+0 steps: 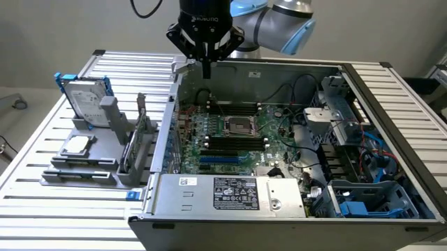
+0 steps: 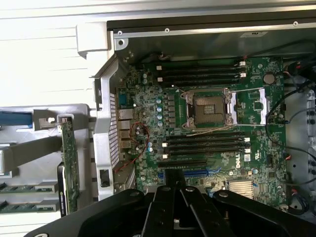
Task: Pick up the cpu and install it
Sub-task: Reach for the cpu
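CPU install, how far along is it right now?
Nothing looks done yet. The small square silvery-grey cpu lies in the grey holder tray outside the open computer case. The black gripper hangs shut and empty above the case's edge. The motherboard's metal-framed socket is open and bare, so both pick-up and install remain.

The worktop (image 1: 42, 219) is made of pale metal slats with dark grooves between them. Behind it stands a plain light grey wall (image 1: 70, 26). At the exterior view's left a beige-grey floor (image 1: 18, 120) is seen below. The light in the room is soft and even.
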